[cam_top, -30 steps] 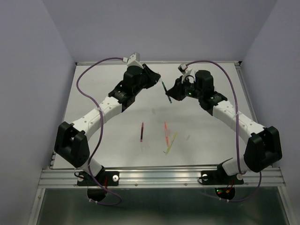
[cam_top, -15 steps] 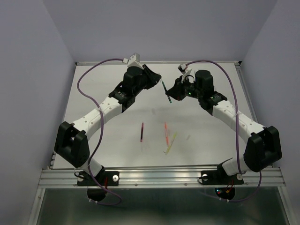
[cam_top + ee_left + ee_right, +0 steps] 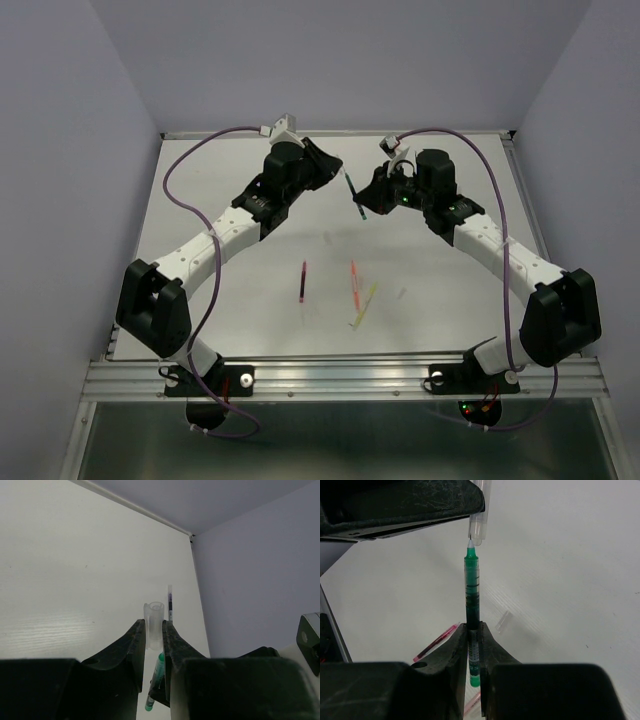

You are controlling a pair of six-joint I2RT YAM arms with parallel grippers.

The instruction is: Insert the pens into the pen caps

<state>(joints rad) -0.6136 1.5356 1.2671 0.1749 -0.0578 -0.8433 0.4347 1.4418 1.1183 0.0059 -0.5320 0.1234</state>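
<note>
My left gripper (image 3: 154, 630) is shut on a clear pen cap (image 3: 154, 622), which sticks out past its fingertips. My right gripper (image 3: 472, 630) is shut on the green pen (image 3: 472, 590), gripping it near its middle. The pen's pale tip meets the cap's (image 3: 477, 527) open end, held above the back of the table (image 3: 200, 200). In the top view the green pen (image 3: 350, 188) spans between the left gripper (image 3: 338, 170) and the right gripper (image 3: 362, 206). A maroon pen (image 3: 303, 282), an orange-red pen (image 3: 354, 283) and a yellow pen (image 3: 364, 305) lie on the table.
A dark blue pen (image 3: 170, 602) lies on the table beyond the left fingers. One loose clear cap (image 3: 503, 621) lies on the table below the green pen. Purple walls close in the table at the back and sides. The metal rail (image 3: 340, 378) runs along the near edge.
</note>
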